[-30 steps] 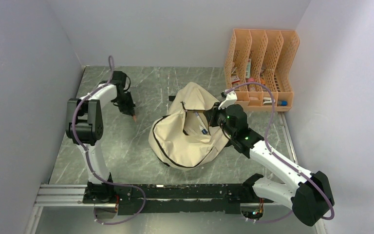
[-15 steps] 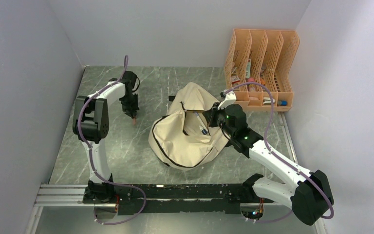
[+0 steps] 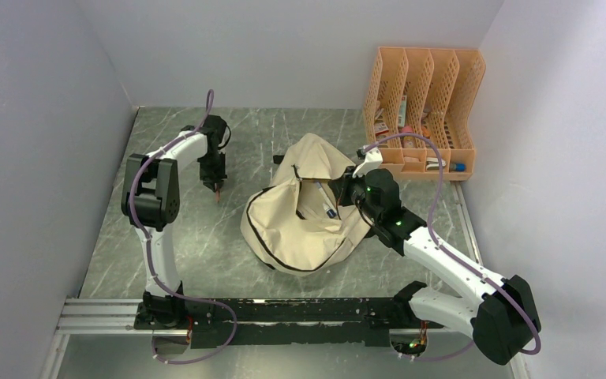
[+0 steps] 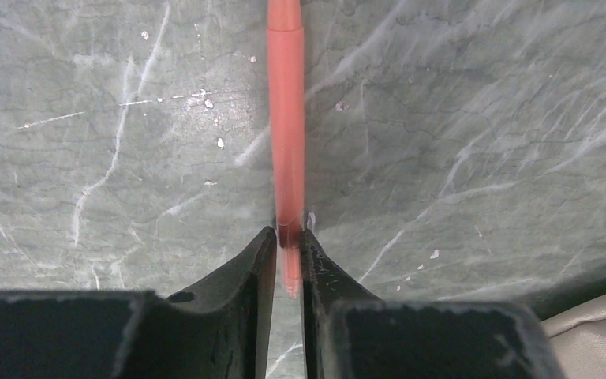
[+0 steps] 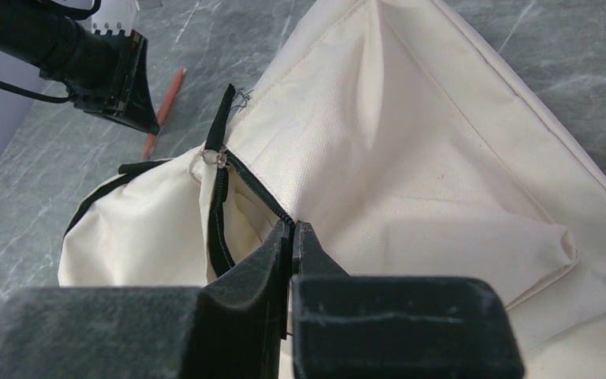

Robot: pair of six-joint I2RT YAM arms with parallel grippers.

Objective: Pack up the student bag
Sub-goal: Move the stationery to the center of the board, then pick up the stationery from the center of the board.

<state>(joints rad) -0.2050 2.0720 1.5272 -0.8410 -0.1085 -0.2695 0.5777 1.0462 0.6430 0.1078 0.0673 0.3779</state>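
A large soft cream fabric backpack point(image 3: 300, 229) with black zips lies slumped in the middle of the grey-green marbled tabletop point(image 3: 166, 245), its mouth gaping toward the far side. The right gripper point(image 5: 292, 230) reaches in from the near right, its fingers pressed together on the backpack's opening edge, right at the black zip point(image 5: 219, 229). To the left of the backpack and clear of it, the left gripper point(image 3: 215, 184) points down at the tabletop. Its fingers stand narrow around a slim orange-red pen point(image 4: 286, 118) near one end, not yet gripping it. A perforated orange plastic file organizer point(image 3: 426, 95) stands upright in the far right corner, well apart from the backpack.
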